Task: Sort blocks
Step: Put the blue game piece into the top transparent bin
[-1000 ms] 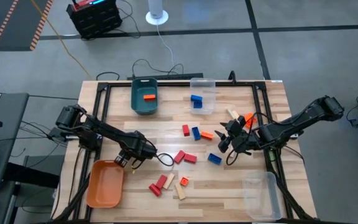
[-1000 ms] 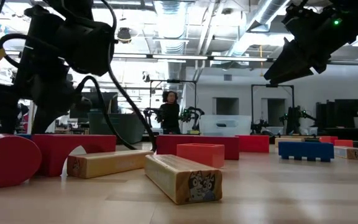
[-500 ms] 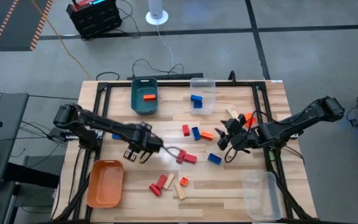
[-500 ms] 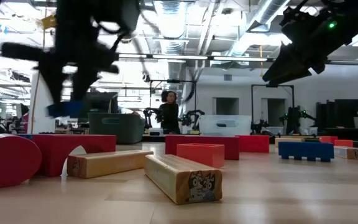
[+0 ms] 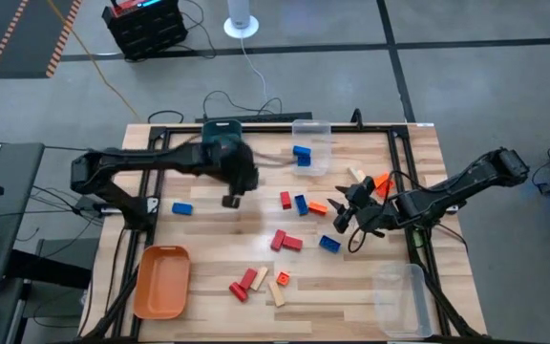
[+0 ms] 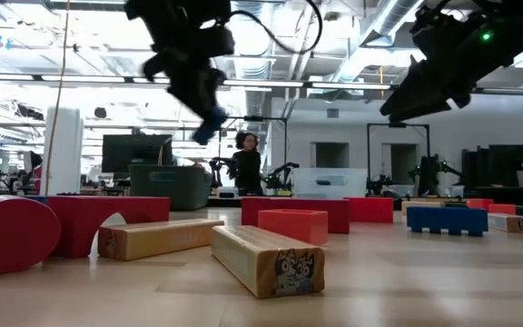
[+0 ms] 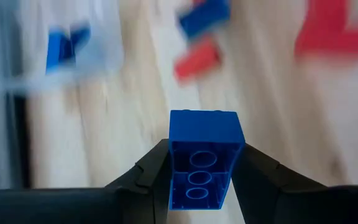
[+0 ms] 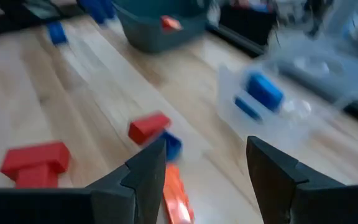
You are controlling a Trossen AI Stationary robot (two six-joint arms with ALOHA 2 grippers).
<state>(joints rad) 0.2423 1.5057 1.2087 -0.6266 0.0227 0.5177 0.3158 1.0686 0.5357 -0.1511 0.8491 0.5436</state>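
Note:
My left gripper [image 5: 231, 197] hangs above the table just in front of the teal bin [image 5: 220, 153], shut on a blue block [image 7: 202, 155], which also shows in the low view as the blue block [image 6: 210, 125] high over the table. My right gripper [image 8: 207, 177] stands open over the right middle of the table, nothing between its fingers. Loose red, blue, orange and wooden blocks [image 5: 285, 241] lie flat on the tabletop. One orange block [image 5: 228, 149] lies in the teal bin and two blue ones [image 5: 302, 155] in the far clear bin [image 5: 311, 129]. My left gripper pinches the blue block by its two long sides [image 7: 175, 158] between the two fingers. The fingers slant down from the table's left. The block is lifted clear of the table, its hollow underside with three round tubes turned toward the wrist camera.
An orange bin [image 5: 160, 282] sits at the near left and a second clear bin [image 5: 399, 298] at the near right. A lone blue block [image 5: 181, 207] lies left of my left gripper. Cables trail along the far edge. A person stands in the room behind.
My left gripper has risen from beside the orange bin and swung toward the far edge and to the right, turning as it went, carrying the blue block up clear of the table. The right arm has kept still.

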